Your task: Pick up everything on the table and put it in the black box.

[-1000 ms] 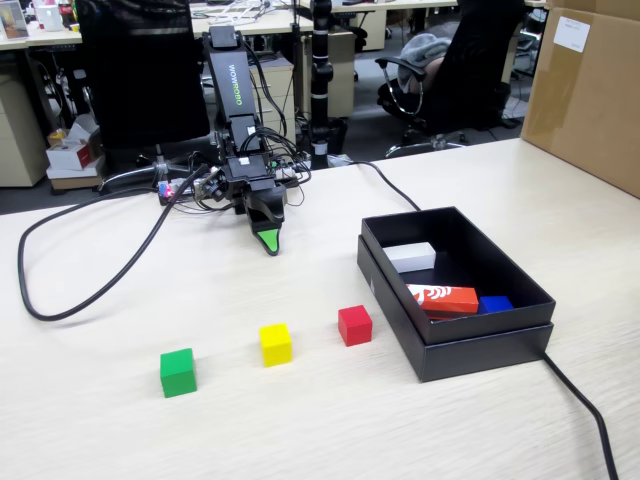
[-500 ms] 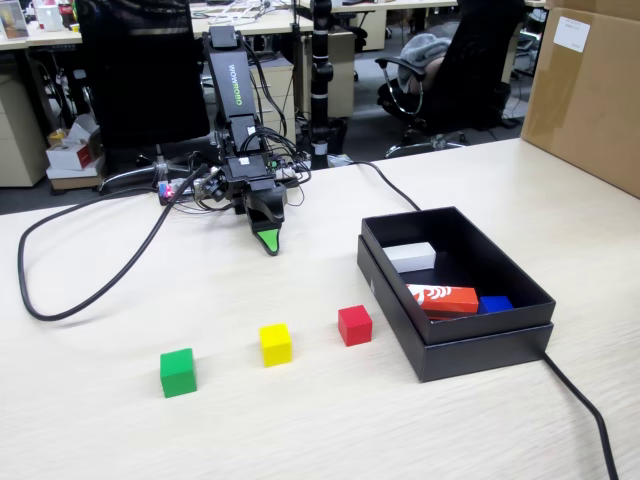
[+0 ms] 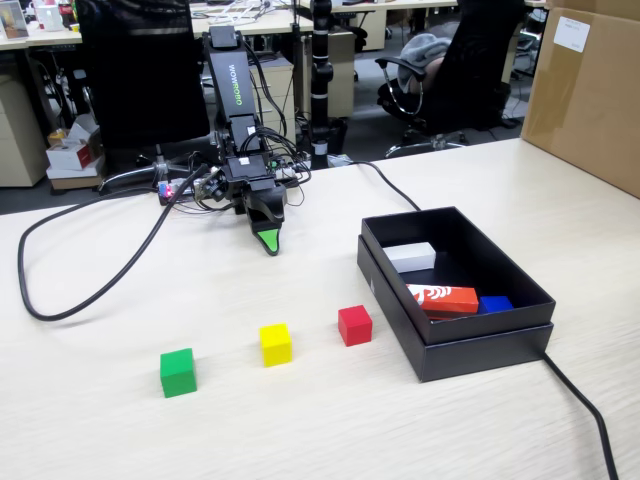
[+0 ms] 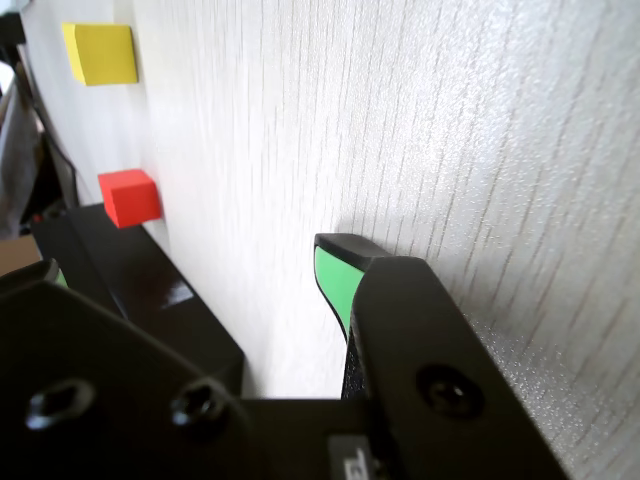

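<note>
Three cubes stand in a row on the beige table (image 3: 120,430) in the fixed view: green cube (image 3: 178,372), yellow cube (image 3: 275,343), red cube (image 3: 354,325). The black box (image 3: 390,300) sits just right of the red cube. My gripper (image 3: 268,240) points down at the table, behind the cubes and well clear of them. In the wrist view my gripper (image 4: 190,275) is open, with bare table between the jaws and nothing held. The yellow cube (image 4: 100,53), red cube (image 4: 130,197) and black box (image 4: 150,290) lie at that view's left. The green cube is outside it.
Inside the box lie a white block (image 3: 411,256), a red-and-white carton (image 3: 443,298) and a blue block (image 3: 495,303). A brown cardboard carton (image 3: 585,90) stands at the back right. One black cable (image 3: 90,290) loops across the left; another cable (image 3: 585,410) runs from the box's front right corner.
</note>
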